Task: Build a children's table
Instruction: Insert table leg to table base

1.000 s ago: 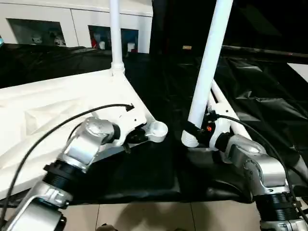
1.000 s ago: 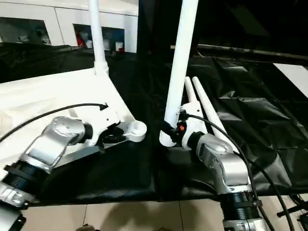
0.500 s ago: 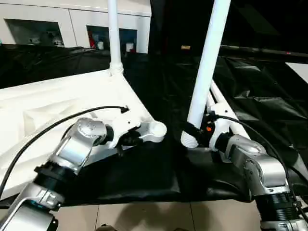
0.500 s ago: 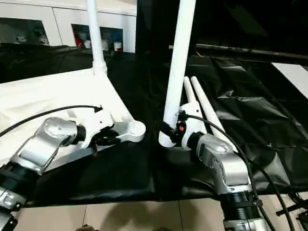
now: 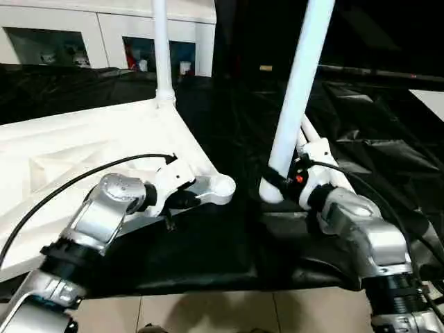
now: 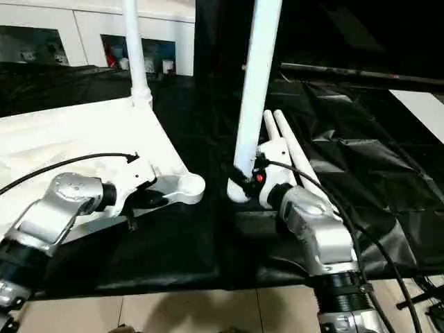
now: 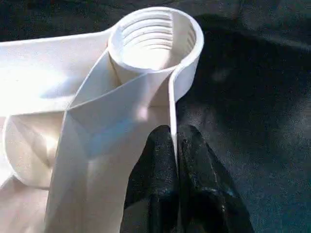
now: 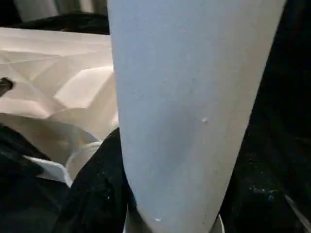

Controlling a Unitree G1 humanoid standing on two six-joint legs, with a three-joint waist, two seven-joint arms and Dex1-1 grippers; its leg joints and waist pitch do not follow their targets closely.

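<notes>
Black-draped work table [image 5: 388, 159] — white glass-doored cabinet [image 5: 111, 35] behind, tiled floor [image 5: 229, 312].

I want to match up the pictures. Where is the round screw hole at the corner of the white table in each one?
Left eye view: the corner socket sits near the middle, just past the left pincer.
Right eye view: the socket lies left of middle.
Left wrist view: the socket is at the top, threads visible.
Right wrist view: I cannot tell it apart.
Shared landmark: the held leg, in the right pincer.
</notes>
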